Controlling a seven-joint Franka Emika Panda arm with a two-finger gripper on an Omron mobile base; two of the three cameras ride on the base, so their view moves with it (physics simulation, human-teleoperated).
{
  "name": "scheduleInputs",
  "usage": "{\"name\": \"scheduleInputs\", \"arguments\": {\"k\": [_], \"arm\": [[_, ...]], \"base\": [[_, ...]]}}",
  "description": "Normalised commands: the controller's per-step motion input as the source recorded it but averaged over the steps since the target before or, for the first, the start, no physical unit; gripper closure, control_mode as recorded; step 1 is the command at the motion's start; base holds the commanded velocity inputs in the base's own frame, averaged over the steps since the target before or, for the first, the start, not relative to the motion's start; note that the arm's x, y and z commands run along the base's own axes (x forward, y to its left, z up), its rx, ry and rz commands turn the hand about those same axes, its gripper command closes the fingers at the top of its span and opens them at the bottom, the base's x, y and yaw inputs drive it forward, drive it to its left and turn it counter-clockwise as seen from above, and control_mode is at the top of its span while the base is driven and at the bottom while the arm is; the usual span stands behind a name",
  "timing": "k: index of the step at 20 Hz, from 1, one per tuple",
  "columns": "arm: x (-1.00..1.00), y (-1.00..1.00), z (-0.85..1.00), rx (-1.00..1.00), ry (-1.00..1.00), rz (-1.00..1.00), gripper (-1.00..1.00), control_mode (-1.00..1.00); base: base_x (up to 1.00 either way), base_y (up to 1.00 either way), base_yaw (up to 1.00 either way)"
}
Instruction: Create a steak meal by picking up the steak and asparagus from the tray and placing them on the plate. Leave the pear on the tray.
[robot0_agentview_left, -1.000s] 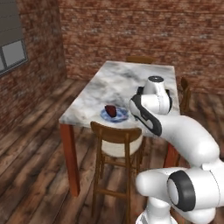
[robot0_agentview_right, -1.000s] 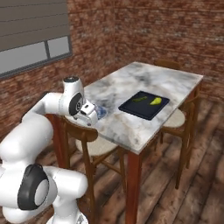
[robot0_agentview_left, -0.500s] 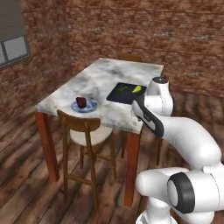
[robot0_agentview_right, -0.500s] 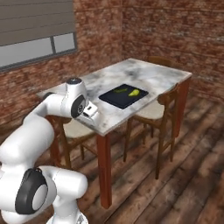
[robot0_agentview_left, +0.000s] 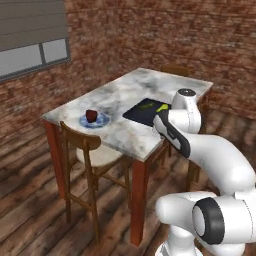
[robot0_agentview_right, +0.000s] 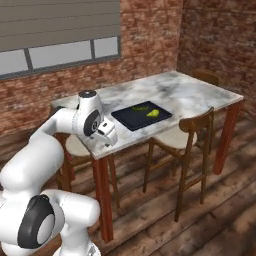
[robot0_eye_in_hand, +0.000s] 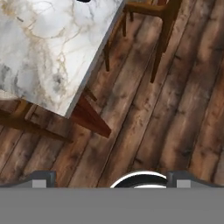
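The steak (robot0_agentview_left: 91, 115) sits on the small blue and white plate (robot0_agentview_left: 102, 121), near the left near corner of the marble table (robot0_agentview_left: 115, 97), so by my reckoning half the job is done. The asparagus (robot0_agentview_right: 140, 108) is not yet moved: it lies on the black tray (robot0_agentview_right: 131, 120) as a thin dark green stalk, just beside the yellow pear (robot0_agentview_right: 153, 113), which is to stay where it is. In the left base view the tray shows at the table's right near edge, well apart from the plate, with a green-yellow patch on it that I cannot split into stalk and fruit.

What is left, then, is one pick and one placing: the asparagus off the tray and onto the plate next to the steak.

My gripper (robot0_agentview_right: 108, 135) hangs off the table's near edge, beside the corner nearest the tray, and holds nothing; my jaws are spread as wide as they go. The asparagus is further in over the tabletop from me, and the tray's near rim lies between us. My hand camera looks down past the table edge onto a table leg, chair legs (robot0_eye_in_hand: 160, 48) and the wooden floor (robot0_eye_in_hand: 175, 113), with only a dark sliver of tray at the top, so I judge I am not yet lined up over the stalk.
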Motion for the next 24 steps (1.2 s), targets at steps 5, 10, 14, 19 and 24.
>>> {"name": "scheduleInputs", "arguments": {"k": [5, 10, 14, 19, 24], "arm": [[0.00, 0.00, 0.00, 0.00, 0.00, 0.00, -1.00, 1.00], [0.00, 0.00, 0.00, 0.00, 0.00, 0.00, -1.00, 1.00], [0.00, 0.00, 0.00, 0.00, 0.00, 0.00, -1.00, 1.00], [0.00, 0.00, 0.00, 0.00, 0.00, 0.00, -1.00, 1.00], [0.00, 0.00, 0.00, 0.00, 0.00, 0.00, -1.00, 1.00]], "base": [[0.43, -0.82, 0.47], [0.34, -0.86, 0.46], [0.26, -0.91, 0.45], [0.31, -0.86, 0.46], [0.17, -0.88, 0.48]]}}
